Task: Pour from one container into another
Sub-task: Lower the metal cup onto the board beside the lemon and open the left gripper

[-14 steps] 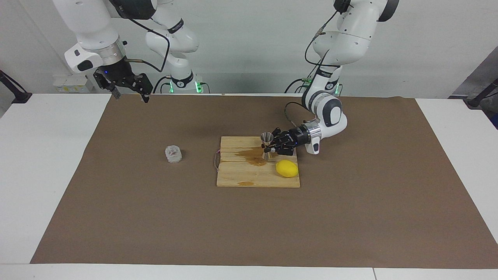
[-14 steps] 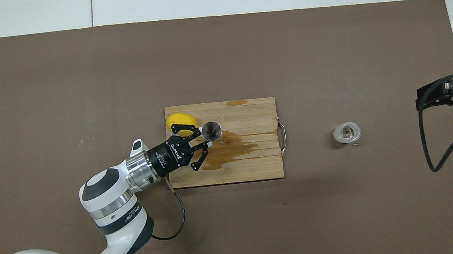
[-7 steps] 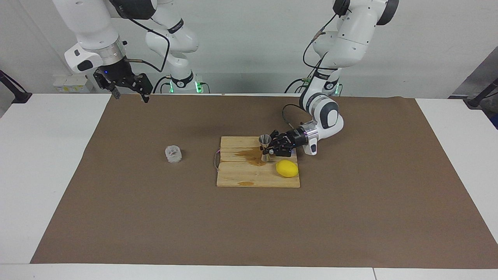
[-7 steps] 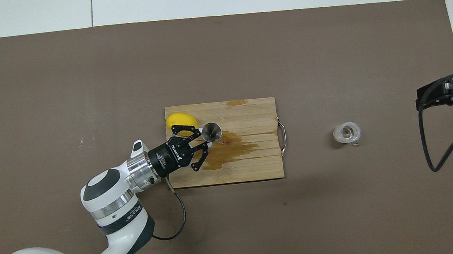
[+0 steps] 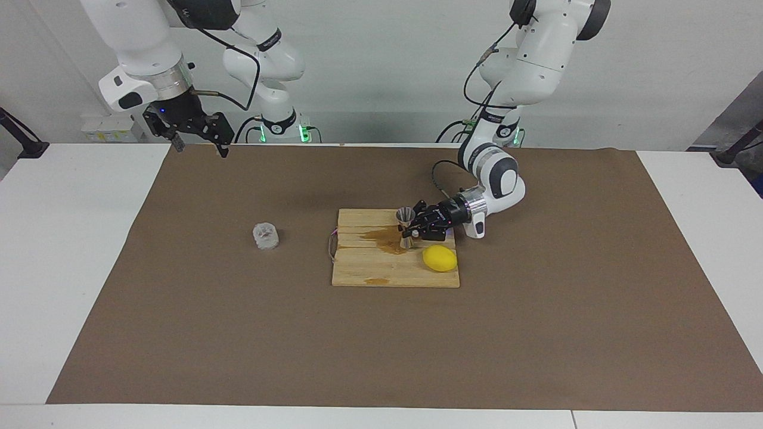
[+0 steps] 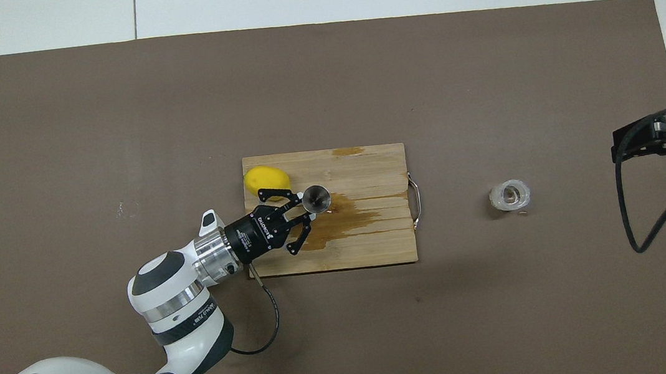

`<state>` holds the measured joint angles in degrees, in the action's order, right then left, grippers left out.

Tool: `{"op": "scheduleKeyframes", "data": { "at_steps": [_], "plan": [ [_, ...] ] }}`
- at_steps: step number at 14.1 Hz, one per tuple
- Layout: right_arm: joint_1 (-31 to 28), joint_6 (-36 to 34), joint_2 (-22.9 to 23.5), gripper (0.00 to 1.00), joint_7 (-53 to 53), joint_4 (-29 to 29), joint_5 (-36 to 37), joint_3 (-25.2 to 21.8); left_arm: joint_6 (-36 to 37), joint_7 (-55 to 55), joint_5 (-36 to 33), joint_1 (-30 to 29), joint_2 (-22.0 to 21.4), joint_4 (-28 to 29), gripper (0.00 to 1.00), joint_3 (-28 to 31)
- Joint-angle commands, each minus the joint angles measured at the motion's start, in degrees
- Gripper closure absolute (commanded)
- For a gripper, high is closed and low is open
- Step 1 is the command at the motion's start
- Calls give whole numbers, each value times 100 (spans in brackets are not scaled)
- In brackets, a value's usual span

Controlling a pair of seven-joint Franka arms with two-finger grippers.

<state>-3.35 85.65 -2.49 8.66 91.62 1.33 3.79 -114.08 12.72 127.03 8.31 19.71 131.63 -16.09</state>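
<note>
The silvery hourglass jigger [image 5: 406, 227] [image 6: 315, 198] stands upright over the wooden cutting board [image 5: 393, 275] [image 6: 378, 251], its foot at the board's surface by a brown wet stain [image 5: 387, 238]. My left gripper [image 5: 412, 229] [image 6: 307, 207] reaches in level from the left arm's end and is shut on the jigger's waist. The squat faceted glass [image 5: 266, 236] [image 6: 509, 195] stands alone on the brown mat toward the right arm's end. My right gripper [image 5: 200, 149] hangs open in the air over the mat at that end, holding nothing.
A yellow lemon [image 5: 440, 258] [image 6: 267, 178] lies on the board's corner beside the left gripper. The board has a metal handle [image 6: 415, 201] on the side toward the glass. A brown mat [image 5: 381, 345] covers most of the white table.
The left arm has sunk a little, bringing the jigger down and slightly nearer the robots. The right arm and the glass have not moved.
</note>
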Motion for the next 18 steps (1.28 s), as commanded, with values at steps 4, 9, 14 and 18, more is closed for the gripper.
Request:
{"op": "scheduleKeyframes", "data": {
  "at_steps": [4, 9, 14, 18],
  "plan": [
    [-87, -40, -6, 0, -146, 5, -80, 25, -36, -94, 156, 118, 41, 56, 79, 80],
    [-78, -40, -6, 0, -146, 5, -80, 25, -36, -94, 156, 109, 68, 64, 75, 80],
    [-78, -40, -6, 0, -146, 5, -80, 25, -36, -86, 156, 92, 112, 73, 73, 80],
    [-78, -40, -6, 0, -146, 5, -80, 25, -36, -86, 156, 101, 121, 82, 70, 80]
  ]
}}
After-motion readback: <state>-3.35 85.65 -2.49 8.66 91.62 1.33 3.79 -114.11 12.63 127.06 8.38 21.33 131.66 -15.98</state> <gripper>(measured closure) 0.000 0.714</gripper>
